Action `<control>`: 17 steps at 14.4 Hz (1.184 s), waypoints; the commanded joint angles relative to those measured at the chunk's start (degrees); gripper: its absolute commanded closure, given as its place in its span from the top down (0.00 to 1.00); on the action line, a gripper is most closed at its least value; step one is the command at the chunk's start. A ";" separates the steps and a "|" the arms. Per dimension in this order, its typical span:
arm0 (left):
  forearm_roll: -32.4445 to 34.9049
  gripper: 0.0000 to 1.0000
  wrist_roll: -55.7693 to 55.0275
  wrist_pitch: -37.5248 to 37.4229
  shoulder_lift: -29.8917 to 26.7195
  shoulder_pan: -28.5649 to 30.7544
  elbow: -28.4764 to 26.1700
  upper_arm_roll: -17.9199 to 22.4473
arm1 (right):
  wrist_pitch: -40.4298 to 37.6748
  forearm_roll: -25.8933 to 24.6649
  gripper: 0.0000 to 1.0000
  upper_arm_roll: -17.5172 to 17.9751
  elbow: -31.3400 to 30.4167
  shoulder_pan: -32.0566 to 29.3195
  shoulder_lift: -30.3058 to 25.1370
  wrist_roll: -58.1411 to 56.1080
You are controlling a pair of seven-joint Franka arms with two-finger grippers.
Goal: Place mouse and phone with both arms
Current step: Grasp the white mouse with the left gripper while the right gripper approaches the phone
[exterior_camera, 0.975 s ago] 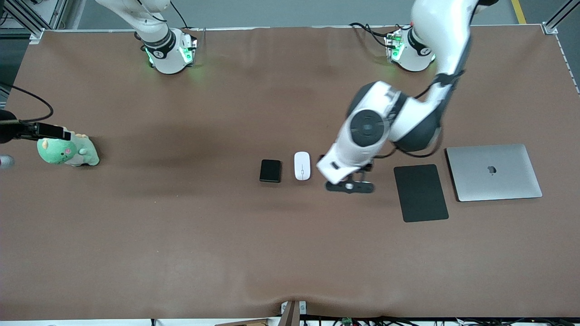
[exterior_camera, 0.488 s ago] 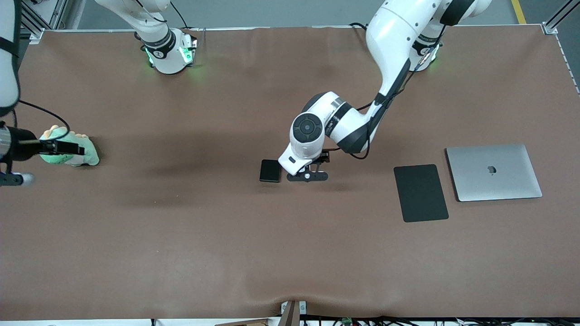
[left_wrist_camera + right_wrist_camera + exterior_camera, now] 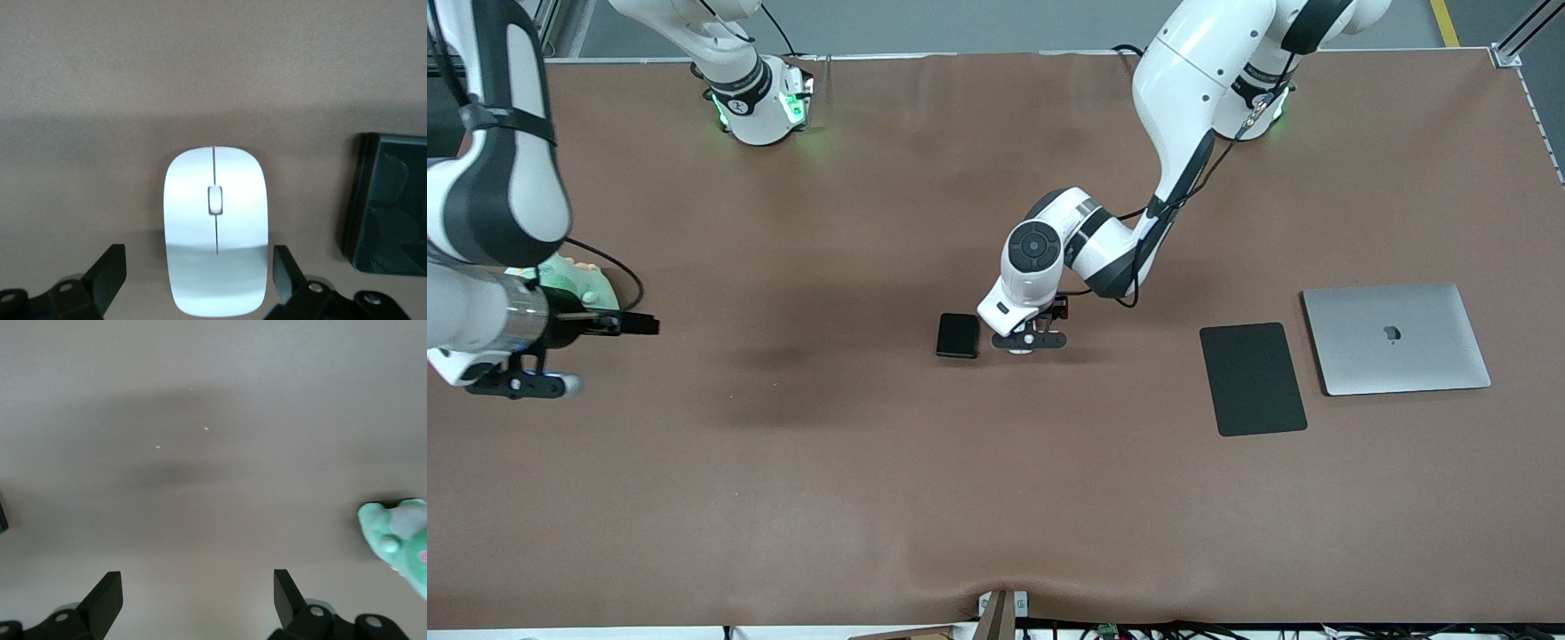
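Observation:
The white mouse [image 3: 215, 230] lies on the brown table beside the black phone [image 3: 958, 335], which is toward the right arm's end of the table. The phone's edge also shows in the left wrist view [image 3: 387, 207]. My left gripper [image 3: 1030, 340] is low over the mouse and hides it in the front view. In the left wrist view the gripper [image 3: 200, 267] is open, one finger on each side of the mouse with gaps between. My right gripper [image 3: 516, 384] is open and empty over bare table beside a green plush toy, as the right wrist view [image 3: 198, 590] shows.
A green plush toy [image 3: 578, 283] sits near the right arm's end, partly hidden by the right arm; it also shows in the right wrist view [image 3: 400, 547]. A flat black mouse pad [image 3: 1253, 379] and a closed silver laptop [image 3: 1396, 338] lie toward the left arm's end.
My left gripper has swung from beside the mouse pad to over the mouse and dropped lower. My right arm has moved past the plush toy toward the table's middle.

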 commanded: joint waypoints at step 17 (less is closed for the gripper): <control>3.84 0.00 4.09 -9.30 -11.10 15.92 -0.31 1.57 | 12.15 4.57 1.00 -0.09 0.75 17.90 7.19 16.85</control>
